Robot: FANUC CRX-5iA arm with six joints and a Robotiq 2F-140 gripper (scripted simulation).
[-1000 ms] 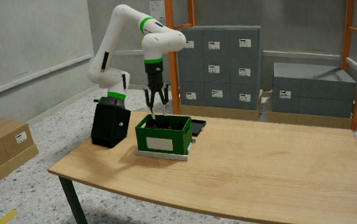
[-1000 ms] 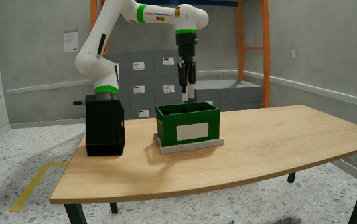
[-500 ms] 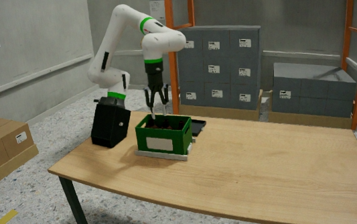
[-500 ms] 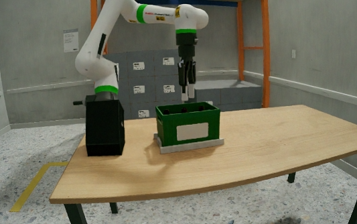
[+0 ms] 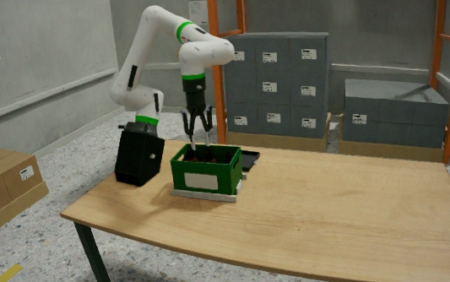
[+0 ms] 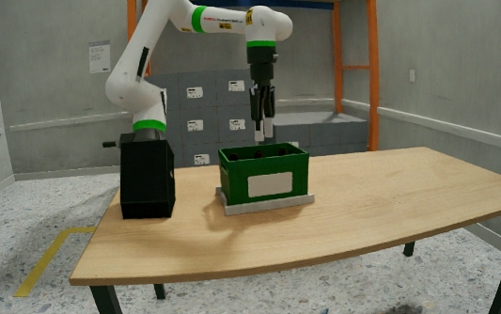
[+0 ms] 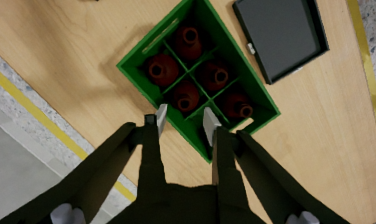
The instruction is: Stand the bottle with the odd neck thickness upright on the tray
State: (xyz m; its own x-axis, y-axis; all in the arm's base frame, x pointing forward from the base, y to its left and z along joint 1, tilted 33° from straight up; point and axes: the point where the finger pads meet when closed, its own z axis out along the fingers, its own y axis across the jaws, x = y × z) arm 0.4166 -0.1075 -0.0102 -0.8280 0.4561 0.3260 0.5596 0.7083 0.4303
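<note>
The green crate (image 5: 178,181) (image 6: 234,185) (image 7: 237,63) stands on the table. Several dark red-brown bottles stand in it, among them a bottle (image 7: 162,70), a bottle (image 7: 185,97) and a bottle (image 7: 238,106). One compartment, at the crate's lower corner in the wrist view, holds no bottle. I cannot tell from the frames which neck differs. The dark tray (image 5: 250,161) (image 7: 284,35) lies beside the crate with nothing on it. My gripper (image 5: 200,146) (image 6: 263,136) (image 7: 185,114) is partly open and empty, pointing down above the crate. In the wrist view its fingertips lie on either side of the nearest bottle's lower edge.
Light grey strips (image 5: 203,197) (image 6: 273,206) run along the crate's base. A small light piece (image 7: 251,48) sits at the tray's edge facing the crate. The crate's walls and inner dividers surround the bottles. The black robot base (image 5: 138,158) (image 6: 147,180) stands left of the crate.
</note>
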